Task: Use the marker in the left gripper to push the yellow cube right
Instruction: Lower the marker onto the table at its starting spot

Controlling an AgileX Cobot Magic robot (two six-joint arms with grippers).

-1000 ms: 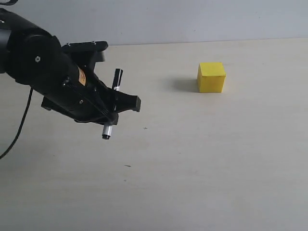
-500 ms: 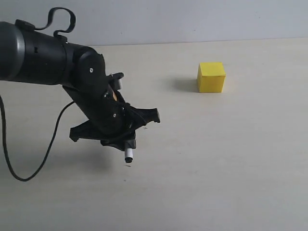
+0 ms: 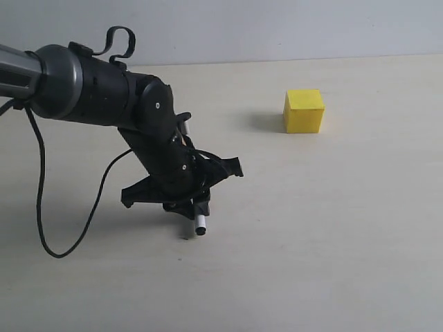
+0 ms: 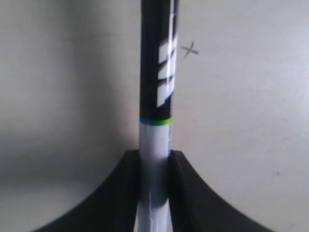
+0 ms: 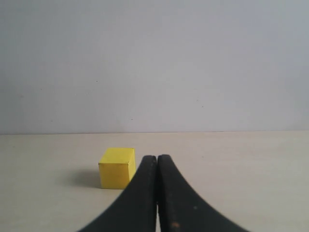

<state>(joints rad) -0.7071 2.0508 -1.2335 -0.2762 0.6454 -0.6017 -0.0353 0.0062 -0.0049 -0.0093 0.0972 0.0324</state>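
Fingers [image 4: 118,193] of my left end effector [image 4: 154,162] are clamped on the white barrel of the marker [image 4: 155,96], one on either side, with the black label band and its white marks running out beyond them. On the exterior view the left end effector [image 3: 195,206] sits left of centre and a little below the middle of the frame, pointing down at the bench [image 3: 332,235]. The marker [image 3: 201,225] pokes out beneath it, tilted, its lower end very close to the bench top; I cannot tell whether it touches. Behind it the black arm [image 3: 90,93] runs off to the upper left, and a loose cable [image 3: 40,207] hangs in a loop at the left edge. A small pen-drawn cross [image 4: 189,49] shows on the bench beside the marker in the left wrist view. The yellow cube [image 3: 304,111] rests on the bench in the upper right part of the exterior view, well apart from the marker. My right end effector [image 5: 157,160] has its fingers pressed together with nothing between them, and the yellow cube [image 5: 117,167] lies beyond, just left of its tips in that frame.
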